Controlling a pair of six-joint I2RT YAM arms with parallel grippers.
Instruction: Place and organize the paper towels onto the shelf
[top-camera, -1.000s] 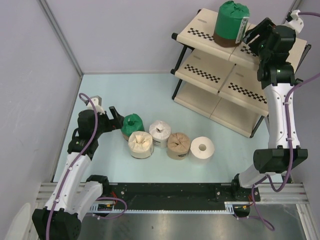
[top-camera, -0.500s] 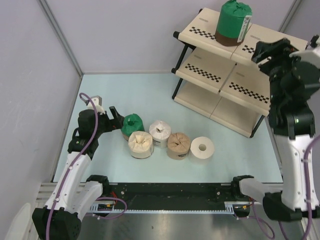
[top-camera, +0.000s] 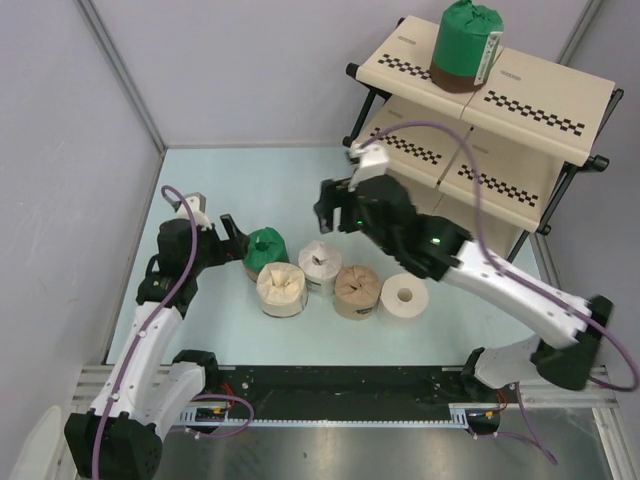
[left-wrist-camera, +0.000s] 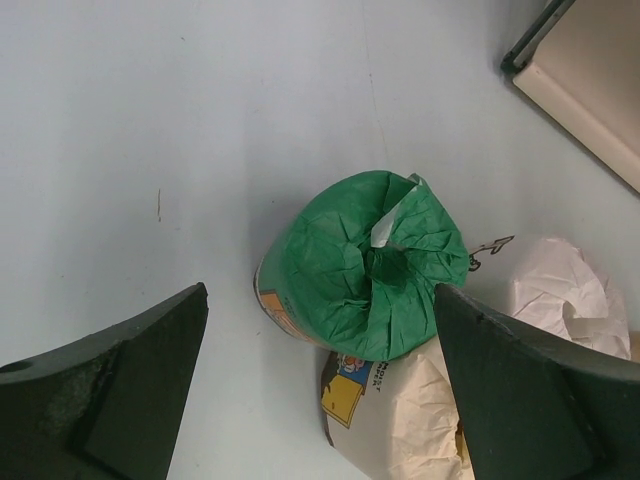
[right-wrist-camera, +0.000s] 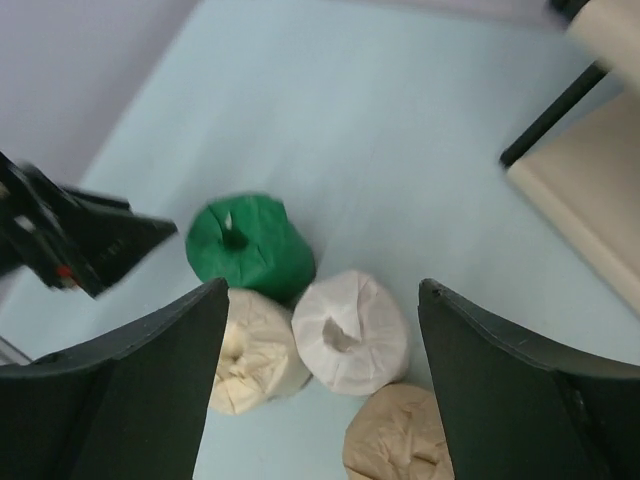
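One green paper towel roll (top-camera: 462, 45) stands on the top tier of the shelf (top-camera: 545, 100). Five more paper towels sit grouped on the table: green (top-camera: 266, 250), cream (top-camera: 282, 289), white (top-camera: 320, 265), tan (top-camera: 357, 291) and bare white (top-camera: 405, 296). My left gripper (top-camera: 232, 237) is open and empty just left of the table's green roll (left-wrist-camera: 368, 265), its fingers either side of it but apart from it. My right gripper (top-camera: 330, 205) hangs open and empty above the group, with the white roll (right-wrist-camera: 350, 330) between its fingers in the right wrist view.
The shelf stands at the back right on black tube legs (right-wrist-camera: 555, 110), its lower tiers (top-camera: 440, 190) bare. Grey walls close the left and back. The cream roll (left-wrist-camera: 400, 420) touches the green one.
My right arm has swung from the shelf's top tier down and left to above the rolls on the table. The left arm has not moved.
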